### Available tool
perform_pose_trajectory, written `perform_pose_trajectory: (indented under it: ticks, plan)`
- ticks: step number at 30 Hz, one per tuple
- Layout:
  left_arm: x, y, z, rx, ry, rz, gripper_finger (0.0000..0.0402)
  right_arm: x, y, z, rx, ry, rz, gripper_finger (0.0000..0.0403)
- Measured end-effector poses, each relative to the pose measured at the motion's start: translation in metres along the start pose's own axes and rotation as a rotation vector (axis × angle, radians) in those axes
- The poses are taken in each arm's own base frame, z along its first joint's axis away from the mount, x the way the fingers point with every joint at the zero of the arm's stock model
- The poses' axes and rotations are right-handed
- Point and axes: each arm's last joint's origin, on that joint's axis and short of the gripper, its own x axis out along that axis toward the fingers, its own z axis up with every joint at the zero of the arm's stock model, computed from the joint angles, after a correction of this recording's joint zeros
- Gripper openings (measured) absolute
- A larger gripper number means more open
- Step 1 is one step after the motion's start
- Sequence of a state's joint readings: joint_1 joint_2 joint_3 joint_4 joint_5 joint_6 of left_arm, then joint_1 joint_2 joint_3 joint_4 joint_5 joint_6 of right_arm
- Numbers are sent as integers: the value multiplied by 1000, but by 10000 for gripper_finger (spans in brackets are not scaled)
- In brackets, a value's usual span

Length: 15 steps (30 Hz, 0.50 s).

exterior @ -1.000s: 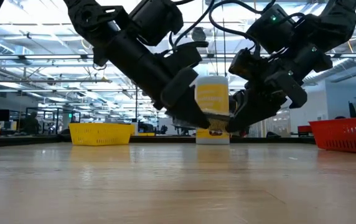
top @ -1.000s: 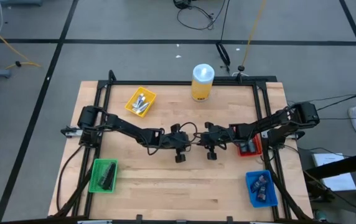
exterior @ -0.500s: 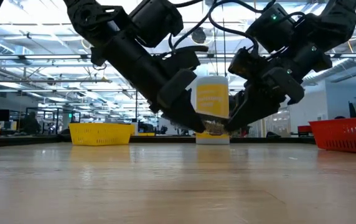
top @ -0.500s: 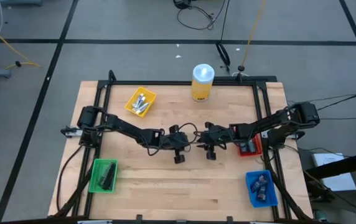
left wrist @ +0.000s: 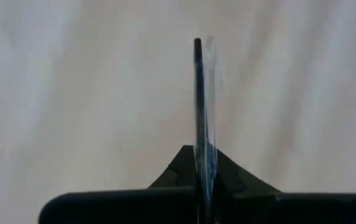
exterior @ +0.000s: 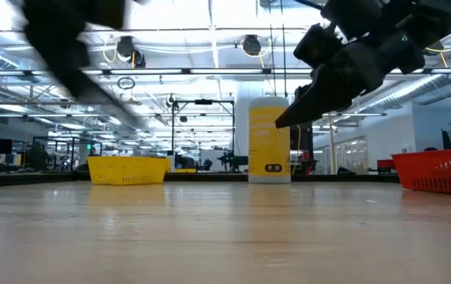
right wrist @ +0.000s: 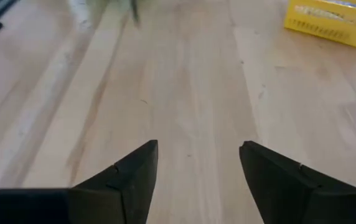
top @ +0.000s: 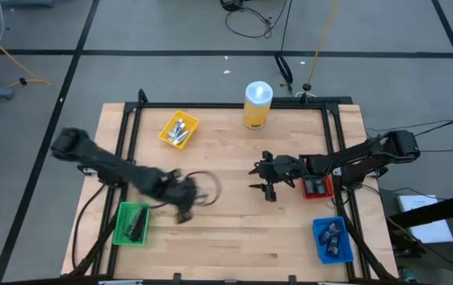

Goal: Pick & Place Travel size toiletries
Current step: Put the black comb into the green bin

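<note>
While the right hand (top: 260, 176) hangs wide and empty, the left hand (top: 184, 212) grips a thin dark flat sachet (left wrist: 198, 118) edge-on, apparently carrying it toward the nearby green plastic bin (top: 119, 229) for release.

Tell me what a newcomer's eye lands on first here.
The tall yellow canister with white lid at the wooden table's far edge, and four small plastic bins: yellow, green, red, blue. The left gripper, beside the green bin, pinches a thin flat dark sachet; the right gripper hangs open mid-table.
</note>
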State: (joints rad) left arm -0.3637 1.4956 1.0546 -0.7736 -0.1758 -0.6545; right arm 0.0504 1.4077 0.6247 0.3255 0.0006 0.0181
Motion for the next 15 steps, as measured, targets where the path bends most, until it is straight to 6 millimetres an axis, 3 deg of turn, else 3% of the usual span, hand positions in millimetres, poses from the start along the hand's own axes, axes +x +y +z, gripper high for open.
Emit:
perform_pose_trajectory:
  ticks: [4,8,15]
  plan:
    - [-51,-10,-47,-113,198,-129,6,-3,5,3,-9,-16,15,215]
    - [-83,-14,-85,-332,429,-162,2,-3,6,3,-14,-19,21,211]
    - [-104,-4,-126,-378,825,38,2,-3,6,4,-15,-36,22,211]
